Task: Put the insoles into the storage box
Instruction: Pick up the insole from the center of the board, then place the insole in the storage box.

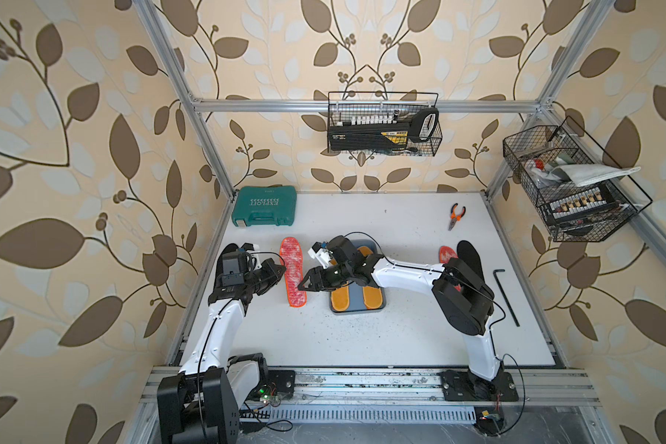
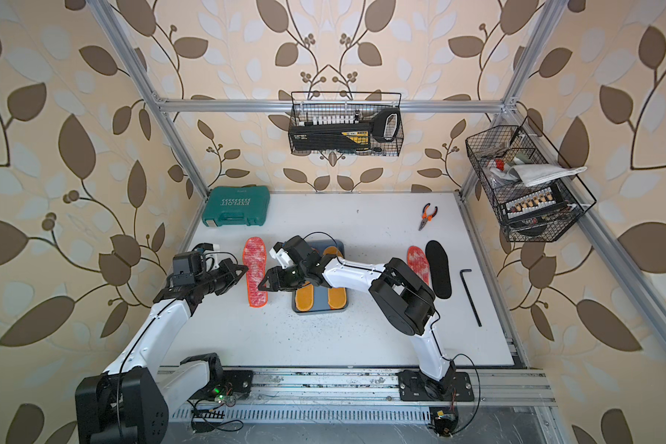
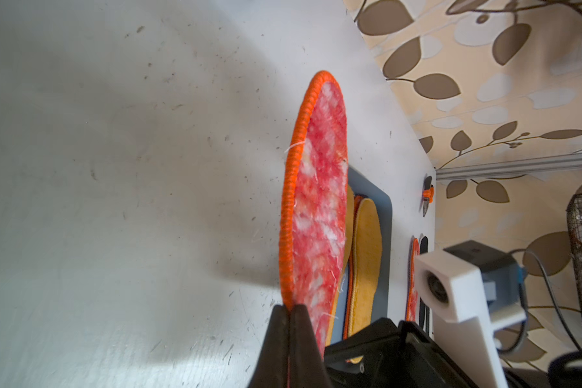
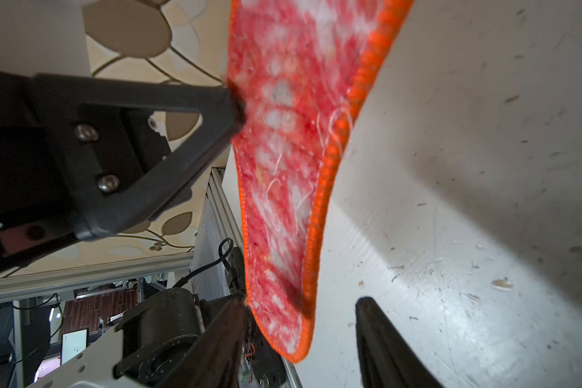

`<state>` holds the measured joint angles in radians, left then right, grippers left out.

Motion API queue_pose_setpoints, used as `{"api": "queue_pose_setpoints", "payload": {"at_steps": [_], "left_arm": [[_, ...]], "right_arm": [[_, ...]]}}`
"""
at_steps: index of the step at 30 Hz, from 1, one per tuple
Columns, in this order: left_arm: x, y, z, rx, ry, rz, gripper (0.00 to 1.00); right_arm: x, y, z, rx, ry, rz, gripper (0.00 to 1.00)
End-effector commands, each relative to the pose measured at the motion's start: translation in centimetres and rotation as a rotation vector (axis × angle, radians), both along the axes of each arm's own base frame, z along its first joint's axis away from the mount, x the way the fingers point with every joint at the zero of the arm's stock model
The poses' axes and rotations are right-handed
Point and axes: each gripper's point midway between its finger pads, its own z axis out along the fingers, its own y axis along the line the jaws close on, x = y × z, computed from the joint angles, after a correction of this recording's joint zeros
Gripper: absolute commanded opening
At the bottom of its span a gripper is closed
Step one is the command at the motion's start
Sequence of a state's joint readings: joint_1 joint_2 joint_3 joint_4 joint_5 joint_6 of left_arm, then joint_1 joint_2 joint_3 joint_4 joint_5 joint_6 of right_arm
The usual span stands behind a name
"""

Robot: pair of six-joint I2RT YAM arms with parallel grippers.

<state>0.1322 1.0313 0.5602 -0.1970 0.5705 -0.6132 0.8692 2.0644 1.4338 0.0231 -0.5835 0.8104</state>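
Red-white insole (image 3: pixel 320 201) clamped by left jaws, between parted right jaws

Left hand (image 1: pixel 284 268) pinched closed, right hand (image 1: pixel 304 279) fingers spread apart, both arms reaching inward, hands facing.

Surface (image 1: pixel 362 338), both top views.
- Upper left: tool case (image 1: pixel 264 206).
- Upper right: pliers (image 1: pixel 455 216).
- Centre: storage box (image 1: pixel 356 298), with the boxed insoles (image 1: pixel 341 301) side by side inside.
- Left of box: lone insole (image 1: pixel 293 276), with the left pincer (image 1: pixel 284 269) at its left edge and the right pincer (image 1: pixel 302 284) at its right edge.
- Right of box: spare insoles (image 1: pixel 471 255), side by side.
- Far right: hex key (image 1: pixel 506 298).
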Motion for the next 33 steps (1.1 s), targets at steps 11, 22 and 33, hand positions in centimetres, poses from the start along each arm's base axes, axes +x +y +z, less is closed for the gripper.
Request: {"api": "queue_pose_setpoints", "payload": {"at_steps": [11, 22, 33], "left_arm": [[0.0, -2.0, 0.9, -0.126, -0.056, -0.105, 0.0], [0.0, -1.8, 0.6, -0.116, -0.042, -0.097, 0.0], [-0.1, -1.4, 0.7, -0.084, -0.038, -0.083, 0.21]], "right_arm": [[2.2, 0.0, 2.4, 0.173, 0.034, -0.012, 0.48], [2.8, -0.1, 2.6, 0.17, 0.017, -0.044, 0.12], [3.1, -0.8, 2.5, 0.136, -0.008, -0.065, 0.0]]}}
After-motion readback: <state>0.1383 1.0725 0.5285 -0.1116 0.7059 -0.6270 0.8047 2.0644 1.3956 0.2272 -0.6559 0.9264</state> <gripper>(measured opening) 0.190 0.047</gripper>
